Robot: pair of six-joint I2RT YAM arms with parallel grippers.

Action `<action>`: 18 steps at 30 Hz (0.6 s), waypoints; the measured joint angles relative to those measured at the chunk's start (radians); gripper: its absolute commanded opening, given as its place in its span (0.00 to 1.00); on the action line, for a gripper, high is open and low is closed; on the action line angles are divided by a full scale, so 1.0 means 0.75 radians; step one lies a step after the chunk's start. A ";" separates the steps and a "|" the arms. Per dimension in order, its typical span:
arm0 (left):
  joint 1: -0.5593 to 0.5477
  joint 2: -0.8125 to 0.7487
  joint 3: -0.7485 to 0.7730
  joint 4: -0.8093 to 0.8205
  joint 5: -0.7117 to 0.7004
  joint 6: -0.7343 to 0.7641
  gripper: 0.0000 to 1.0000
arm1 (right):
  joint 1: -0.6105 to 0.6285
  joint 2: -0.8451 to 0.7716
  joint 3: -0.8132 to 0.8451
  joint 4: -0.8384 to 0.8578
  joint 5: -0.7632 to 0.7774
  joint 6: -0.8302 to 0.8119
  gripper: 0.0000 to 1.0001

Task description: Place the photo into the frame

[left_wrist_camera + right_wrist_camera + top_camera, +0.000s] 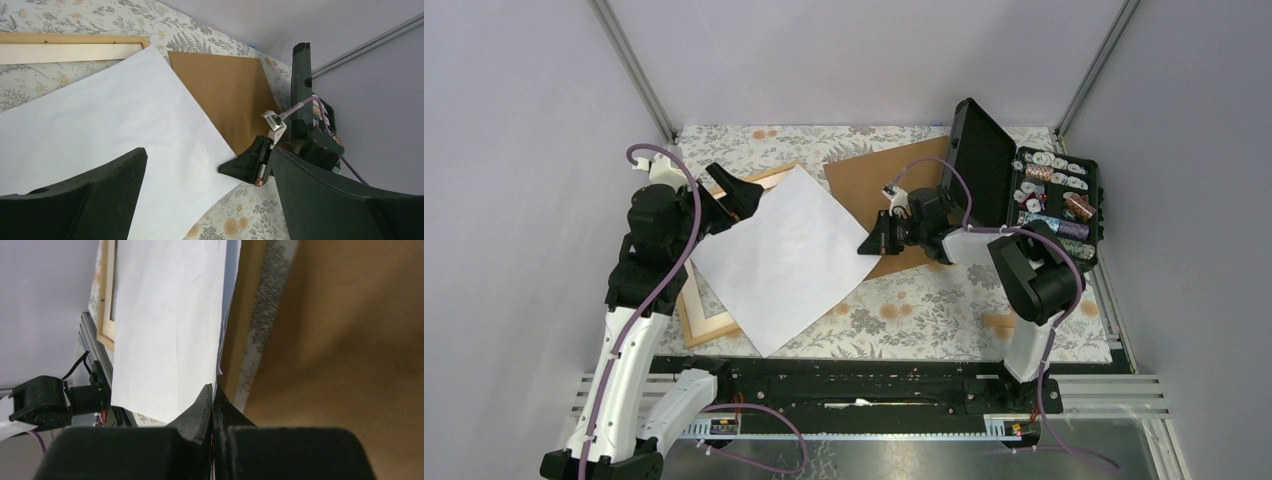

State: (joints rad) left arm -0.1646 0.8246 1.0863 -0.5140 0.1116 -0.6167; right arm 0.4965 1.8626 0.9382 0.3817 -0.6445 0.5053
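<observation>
Grasping: right fingers (197,412) pinch the photo (774,255) corner; left fingers (100,190) spread, idle. Next I square it into the frame (714,328).

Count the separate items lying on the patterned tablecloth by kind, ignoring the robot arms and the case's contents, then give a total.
white photo sheet: 1
light-wood picture frame: 1
brown backing board: 1
open black hard case: 1
Total: 4

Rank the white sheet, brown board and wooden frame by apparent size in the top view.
Largest: white sheet.
Next: brown board, partly hidden.
Smallest as seen: wooden frame, only narrow strips showing beside the sheet; its covered outline is probably bigger, so unsure.
</observation>
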 measured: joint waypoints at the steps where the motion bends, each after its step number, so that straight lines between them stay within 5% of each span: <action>1: 0.000 0.000 0.000 -0.002 -0.006 0.000 0.99 | 0.008 -0.011 -0.020 0.057 0.000 0.000 0.00; 12: 0.000 0.009 0.004 -0.010 -0.004 -0.002 0.99 | 0.120 -0.011 -0.093 0.620 -0.010 0.071 0.00; 18: 0.000 0.022 0.006 -0.009 0.012 -0.001 0.99 | 0.120 0.052 -0.070 0.728 -0.078 0.073 0.00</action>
State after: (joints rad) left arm -0.1646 0.8413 1.0904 -0.5209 0.1204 -0.6174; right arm 0.5865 1.9015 0.8860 0.9279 -0.7033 0.5602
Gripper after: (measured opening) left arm 0.987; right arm 0.014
